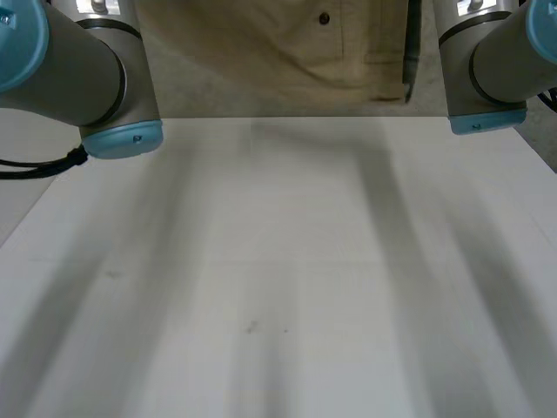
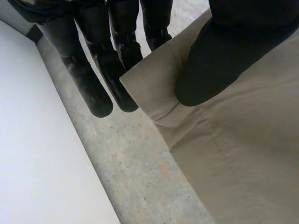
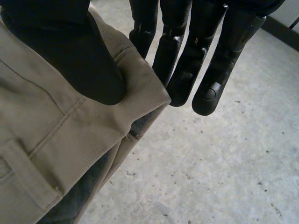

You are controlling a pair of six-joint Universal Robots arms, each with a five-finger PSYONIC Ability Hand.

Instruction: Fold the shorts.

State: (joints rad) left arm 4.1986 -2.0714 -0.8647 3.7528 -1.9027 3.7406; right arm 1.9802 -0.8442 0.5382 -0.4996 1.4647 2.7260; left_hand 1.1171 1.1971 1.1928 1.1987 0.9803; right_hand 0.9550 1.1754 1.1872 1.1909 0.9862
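Khaki shorts [image 1: 287,43] hang beyond white table [image 1: 278,261] far edge; L hand [image 2: 219,60] & R hand [image 3: 79,51] each pinch one corner betw. thumb & straight fingers.

I can't make out any writing from my end: no lettering, label, brand or number on the shorts [image 3: 56,140], on the left hand [image 2: 224,60], on the right hand [image 3: 70,51], or on the white table [image 1: 278,261].
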